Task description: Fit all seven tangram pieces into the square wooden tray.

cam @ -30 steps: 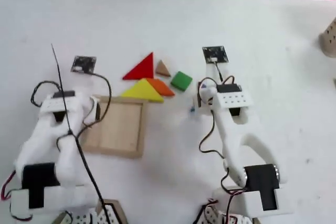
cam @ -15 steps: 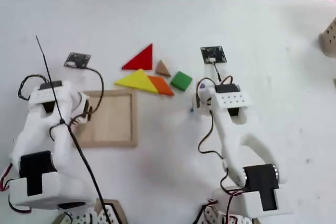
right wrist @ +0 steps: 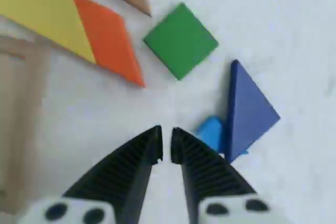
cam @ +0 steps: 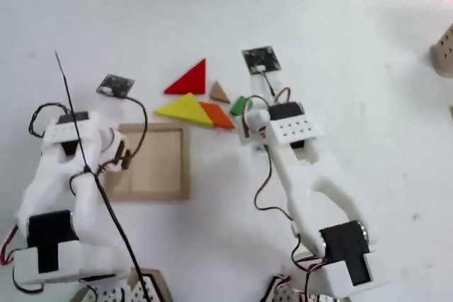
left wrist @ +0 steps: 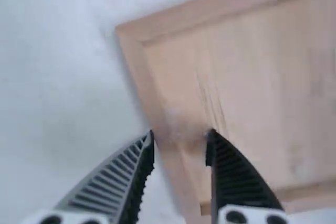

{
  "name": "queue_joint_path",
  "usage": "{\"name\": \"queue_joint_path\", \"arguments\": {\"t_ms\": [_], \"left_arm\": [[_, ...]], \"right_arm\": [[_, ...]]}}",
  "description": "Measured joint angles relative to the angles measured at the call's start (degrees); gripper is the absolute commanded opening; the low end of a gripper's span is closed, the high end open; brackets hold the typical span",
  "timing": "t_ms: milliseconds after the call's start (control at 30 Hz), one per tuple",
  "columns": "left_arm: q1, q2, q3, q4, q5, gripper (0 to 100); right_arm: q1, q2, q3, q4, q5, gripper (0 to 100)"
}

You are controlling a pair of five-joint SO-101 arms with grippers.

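The square wooden tray (cam: 152, 190) lies at the left, with nothing in it. My left gripper (left wrist: 178, 137) is shut on the tray's rim (left wrist: 157, 103) near a corner, one finger outside and one inside. Beyond the tray lie the red triangle (cam: 190, 79), yellow triangle (cam: 185, 109), orange parallelogram (cam: 218, 116), small tan triangle (cam: 219, 92) and green square (cam: 238, 106). My right gripper (right wrist: 166, 142) is shut and holds nothing, just short of the green square (right wrist: 181, 40). Beside it lie a dark blue triangle (right wrist: 249, 111) and a small light blue piece (right wrist: 212, 132).
The right arm (cam: 287, 126) covers the blue pieces from above. Cables trail from both arms to their wrist cameras (cam: 260, 60). A pale pegged object (cam: 444, 51) stands at the table's far right edge.
The left gripper dragged the tray leftward and squared it up; the red and yellow triangles shifted away from me. The right arm swung left toward the green square.
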Motion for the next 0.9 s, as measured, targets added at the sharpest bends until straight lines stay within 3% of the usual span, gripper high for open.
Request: {"name": "queue_joint_path", "arguments": {"t_ms": [167, 467, 600, 900], "left_arm": [[0.1, -7.5, 7.5, -4.9, 0.3, 27], [-1.4, -11.0, 9.7, -7.6, 5.7, 30], [-1.8, -11.0, 9.7, -7.6, 8.4, 35], [-1.8, -11.0, 9.7, -7.6, 9.8, 35]], "right_arm": [[-3.6, 6.4, -10.2, 0.2, -0.3, 15.9], [-9.5, 33.1, -34.3, -3.9, -0.4, 16.3], [-11.1, 44.1, -48.2, 2.1, -0.4, 17.6], [-12.6, 64.3, -80.7, 16.1, 2.6, 22.6]]}}
